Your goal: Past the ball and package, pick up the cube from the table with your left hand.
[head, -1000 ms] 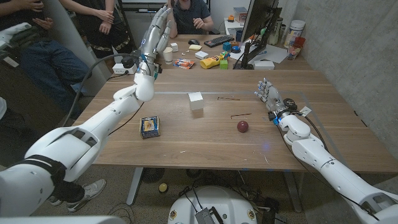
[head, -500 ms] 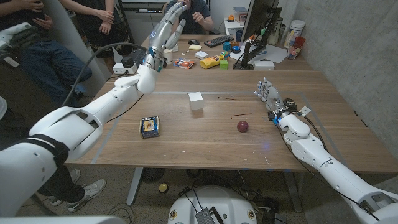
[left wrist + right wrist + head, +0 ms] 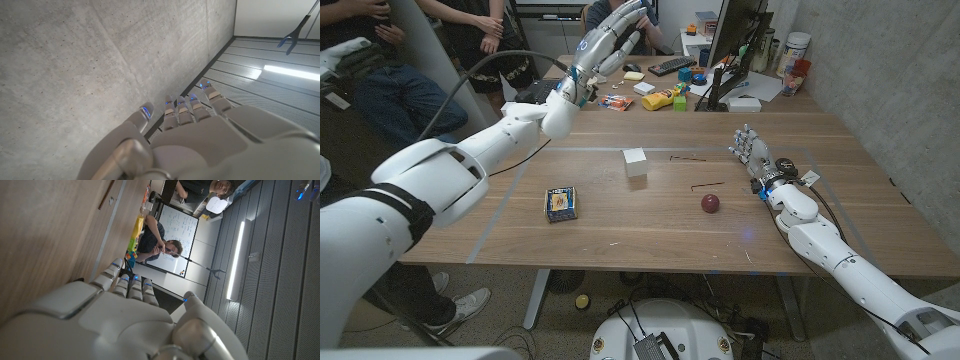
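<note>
The small white cube sat on the table well below and apart from the raised left hand, whose spread fingers held nothing; it looked light, rigid and smooth, best pinched across opposite flat sides.

Matt wooden table, glossy red ball, smooth white cube
</note>
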You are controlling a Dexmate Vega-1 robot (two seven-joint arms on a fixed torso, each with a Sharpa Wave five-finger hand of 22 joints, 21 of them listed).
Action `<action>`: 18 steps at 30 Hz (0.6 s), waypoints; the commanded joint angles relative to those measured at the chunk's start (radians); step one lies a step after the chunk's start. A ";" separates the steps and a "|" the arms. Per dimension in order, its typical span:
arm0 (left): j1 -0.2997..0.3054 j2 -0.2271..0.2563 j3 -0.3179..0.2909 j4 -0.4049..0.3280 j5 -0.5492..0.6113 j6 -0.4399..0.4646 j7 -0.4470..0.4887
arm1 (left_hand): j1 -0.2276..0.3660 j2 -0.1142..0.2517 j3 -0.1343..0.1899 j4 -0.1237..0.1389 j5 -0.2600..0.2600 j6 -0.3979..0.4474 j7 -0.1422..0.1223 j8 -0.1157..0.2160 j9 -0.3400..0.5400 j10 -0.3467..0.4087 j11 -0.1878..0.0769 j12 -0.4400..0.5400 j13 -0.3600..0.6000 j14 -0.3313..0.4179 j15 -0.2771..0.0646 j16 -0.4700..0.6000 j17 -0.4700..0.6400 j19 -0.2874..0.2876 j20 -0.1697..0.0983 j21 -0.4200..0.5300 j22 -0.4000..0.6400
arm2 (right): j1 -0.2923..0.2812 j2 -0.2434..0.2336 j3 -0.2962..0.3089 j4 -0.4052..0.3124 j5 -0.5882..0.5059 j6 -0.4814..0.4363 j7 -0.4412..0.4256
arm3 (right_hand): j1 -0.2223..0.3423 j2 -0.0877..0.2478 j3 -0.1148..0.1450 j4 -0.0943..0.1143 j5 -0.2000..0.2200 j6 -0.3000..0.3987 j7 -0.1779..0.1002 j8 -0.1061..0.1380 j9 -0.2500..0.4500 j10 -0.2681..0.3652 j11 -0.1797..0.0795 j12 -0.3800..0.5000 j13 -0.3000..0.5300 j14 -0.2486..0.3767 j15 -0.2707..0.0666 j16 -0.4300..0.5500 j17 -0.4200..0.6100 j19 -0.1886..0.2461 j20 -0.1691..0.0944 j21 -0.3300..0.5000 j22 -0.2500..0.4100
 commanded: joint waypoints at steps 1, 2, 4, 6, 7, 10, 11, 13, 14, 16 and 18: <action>-0.051 0.003 0.071 0.017 0.007 -0.024 -0.031 | 0.016 0.055 0.003 0.011 0.003 -0.009 -0.015 0.001 0.005 0.004 0.003 0.001 0.004 -0.008 -0.015 0.003 0.007 0.002 0.031 -0.003 0.001 | -0.012 -0.003 0.008 -0.007 0.002 0.003 -0.009 | -0.007 0.003 -0.006 0.002 0.005 0.003 0.009 0.007 0.005 -0.002 0.005 0.006 0.003 0.001 0.000 0.007 0.003 0.006 -0.001 0.006 0.003; -0.048 0.008 0.070 0.008 0.005 -0.020 -0.042 | 0.016 0.056 0.003 0.012 0.003 -0.010 -0.015 0.001 0.006 0.006 0.003 0.002 0.004 -0.007 -0.014 0.003 0.007 0.005 0.035 -0.002 0.001 | -0.013 -0.003 0.008 -0.008 0.002 0.005 -0.010 | -0.007 0.003 -0.007 0.003 0.006 0.003 0.008 0.007 0.005 -0.002 0.005 0.007 0.003 0.002 0.000 0.007 0.003 0.005 -0.001 0.006 0.003; -0.043 0.014 0.066 -0.004 0.003 -0.011 -0.050 | 0.017 0.052 0.003 0.017 0.002 -0.014 -0.014 0.002 0.007 0.017 0.009 0.007 0.006 0.005 -0.009 0.009 0.008 0.018 0.030 0.002 0.000 | -0.013 -0.004 0.008 -0.008 0.001 0.005 -0.010 | -0.007 0.003 -0.007 0.003 0.006 0.003 0.008 0.007 0.005 -0.002 0.006 0.007 0.003 0.002 0.000 0.007 0.003 0.006 -0.001 0.006 0.003; -0.029 0.032 0.056 -0.042 -0.002 0.012 -0.074 | 0.020 0.029 -0.006 0.006 0.000 -0.016 -0.019 0.004 0.009 0.037 0.013 0.015 0.008 0.013 -0.011 0.009 0.004 0.024 0.030 0.002 0.000 | -0.013 -0.004 0.009 -0.009 0.001 0.007 -0.010 | -0.007 0.003 -0.008 0.003 0.006 0.004 0.008 0.007 0.005 -0.002 0.005 0.007 0.003 0.002 0.000 0.007 0.003 0.005 -0.002 0.006 0.003; -0.022 0.040 0.050 -0.061 -0.005 0.024 -0.091 | 0.020 0.020 -0.011 0.001 -0.002 -0.018 -0.030 0.004 0.009 0.046 0.014 0.018 0.010 0.020 -0.007 0.011 0.003 0.027 0.030 0.002 0.000 | -0.013 -0.005 0.009 -0.010 0.000 0.006 -0.011 | -0.007 0.003 -0.008 0.003 0.006 0.004 0.008 0.007 0.005 -0.002 0.006 0.007 0.003 0.002 0.000 0.008 0.003 0.006 -0.002 0.006 0.003; 0.004 0.066 0.028 -0.123 -0.011 0.065 -0.139 | 0.040 -0.024 -0.035 -0.053 -0.001 -0.011 -0.101 0.010 0.010 0.062 -0.005 0.024 0.016 0.026 -0.029 0.004 -0.003 0.035 0.062 -0.002 -0.001 | -0.012 -0.004 0.009 -0.007 -0.001 0.009 -0.009 | -0.007 0.003 -0.009 0.004 0.007 0.004 0.009 0.007 0.005 0.000 0.005 0.007 0.003 0.003 0.000 0.008 0.003 0.006 0.000 0.006 0.003; 0.011 0.073 0.022 -0.140 -0.014 0.074 -0.157 | 0.045 -0.036 -0.043 -0.070 0.000 -0.005 -0.121 0.012 0.009 0.063 -0.010 0.024 0.017 0.031 -0.033 0.005 -0.003 0.038 0.078 -0.003 -0.001 | -0.011 -0.003 0.009 -0.006 -0.001 0.012 -0.009 | -0.007 0.003 -0.009 0.004 0.007 0.004 0.009 0.007 0.005 -0.001 0.005 0.007 0.003 0.003 0.001 0.008 0.003 0.006 0.000 0.006 0.003; 0.023 0.084 0.009 -0.168 -0.017 0.091 -0.189 | 0.052 -0.061 -0.063 -0.100 0.000 -0.001 -0.167 0.013 0.009 0.063 -0.017 0.023 0.019 0.034 -0.043 0.005 -0.001 0.041 0.111 -0.006 -0.001 | -0.011 -0.002 0.009 -0.005 -0.002 0.015 -0.009 | -0.007 0.003 -0.011 0.005 0.008 0.004 0.010 0.007 0.005 0.000 0.004 0.007 0.003 0.004 0.001 0.008 0.003 0.006 0.000 0.006 0.003; 0.028 0.090 0.003 -0.181 -0.020 0.099 -0.209 | 0.053 -0.072 -0.070 -0.109 0.000 0.001 -0.178 0.013 0.009 0.060 -0.022 0.022 0.019 0.036 -0.047 0.005 0.000 0.047 0.114 -0.006 -0.001 | -0.011 -0.002 0.009 -0.005 -0.002 0.016 -0.009 | -0.007 0.002 -0.011 0.005 0.008 0.004 0.010 0.007 0.005 0.000 0.002 0.007 0.003 0.004 0.001 0.008 0.003 0.007 -0.001 0.006 0.003; 0.037 0.096 -0.008 -0.198 -0.026 0.110 -0.242 | 0.059 -0.094 -0.083 -0.130 -0.001 0.002 -0.185 0.012 0.008 0.046 -0.035 0.016 0.019 0.037 -0.052 0.005 0.001 0.054 0.132 -0.006 -0.001 | -0.010 0.000 0.009 -0.004 -0.003 0.019 -0.009 | -0.008 0.002 -0.012 0.005 0.008 0.004 0.010 0.007 0.005 0.000 0.000 0.007 0.003 0.005 0.002 0.008 0.003 0.007 0.000 0.006 0.003; 0.045 0.106 -0.016 -0.219 -0.026 0.125 -0.279 | 0.064 -0.105 -0.089 -0.144 0.000 0.005 -0.186 0.012 0.008 0.039 -0.037 0.013 0.019 0.035 -0.054 0.004 0.002 0.065 0.143 -0.005 -0.002 | -0.009 0.001 0.009 -0.003 -0.004 0.019 -0.010 | -0.008 0.002 -0.013 0.006 0.008 0.004 0.009 0.007 0.005 -0.001 -0.002 0.007 0.003 0.005 0.000 0.008 0.003 0.008 -0.001 0.006 0.003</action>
